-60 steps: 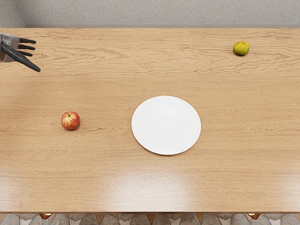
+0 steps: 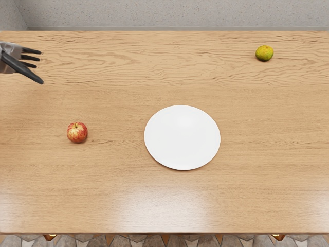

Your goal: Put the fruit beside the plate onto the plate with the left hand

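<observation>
Apple (image 2: 77, 132) lying left of the plate (image 2: 182, 137), not yet taken up
The apple, apart from the plate's rim, is judged firm, smooth, light, best cupped round its sides. Farther back the left hand (image 2: 15, 59) is held at far left, fingers (image 2: 32, 51) spread, empty. A green fruit (image 2: 264, 52) lies far right. No writing is seen

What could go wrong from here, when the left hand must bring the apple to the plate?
1. The left hand is open near the left edge of the table, far from the apple; the round apple may roll away if it is nudged off-centre.
2. The plate looks flat, so a dropped apple might roll off.
3. The greenish fruit at the far right could be mistaken for the target.
</observation>
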